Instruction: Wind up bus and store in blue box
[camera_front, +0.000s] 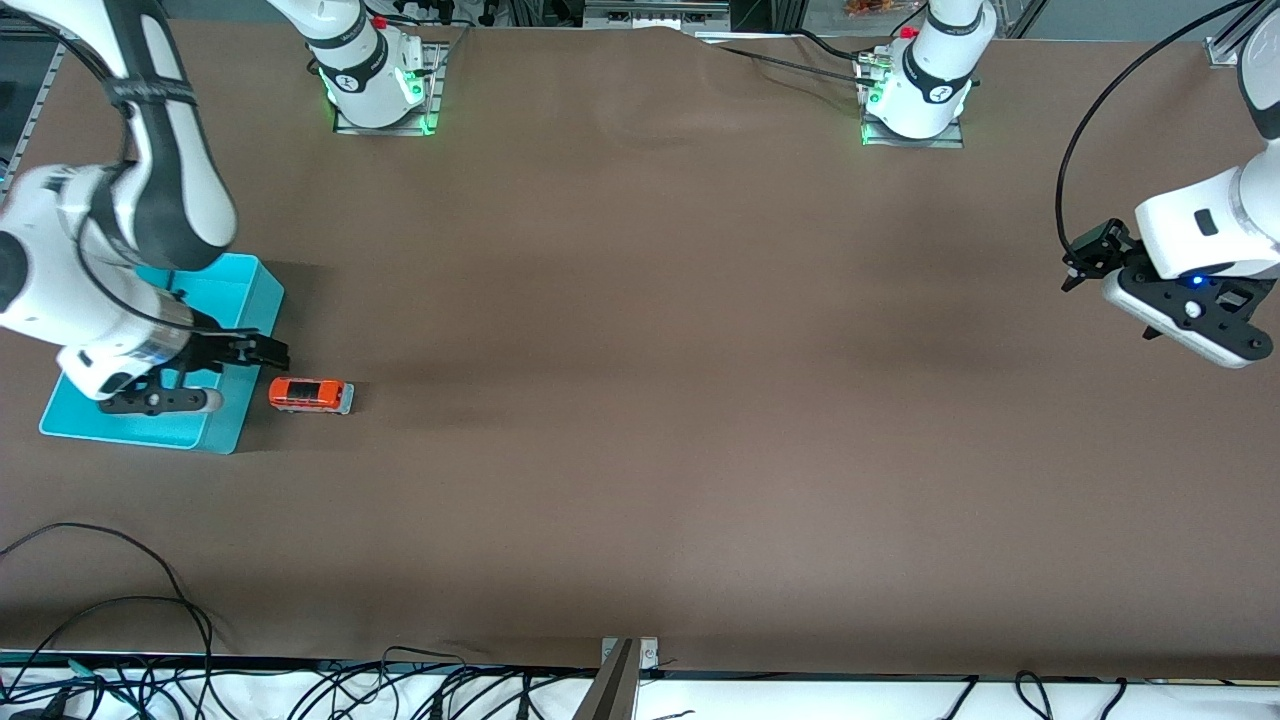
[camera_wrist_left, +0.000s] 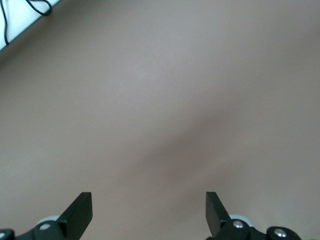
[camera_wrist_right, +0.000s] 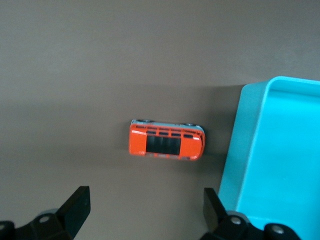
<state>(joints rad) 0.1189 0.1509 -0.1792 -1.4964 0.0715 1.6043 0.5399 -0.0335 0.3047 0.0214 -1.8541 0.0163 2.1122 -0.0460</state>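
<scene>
I see the bus (camera_front: 311, 395) standing on its wheels on the worktop (camera_front: 640, 450), a matte brown sheet with a soft, even surface. The toy is small and boxy with rounded corners, glossy orange-red on top with a dark roof panel and a pale lower body. It sits just beside the blue box (camera_front: 240, 300), at about 3 o'clock from the box in the front view, close to the wall but not touching it. The box is a smooth turquoise plastic bin, rectangular with rounded corners and no lid; the part of its floor that I can see holds nothing, the rest is covered by the arm.

The right gripper (camera_front: 245, 352) hangs over the box edge next to the bus, its jaws spread wide and holding nothing. The left gripper (camera_front: 1085, 262) waits in the air over bare worktop at the left arm's end, about 3 o'clock in the front view, jaws also wide and free.
</scene>
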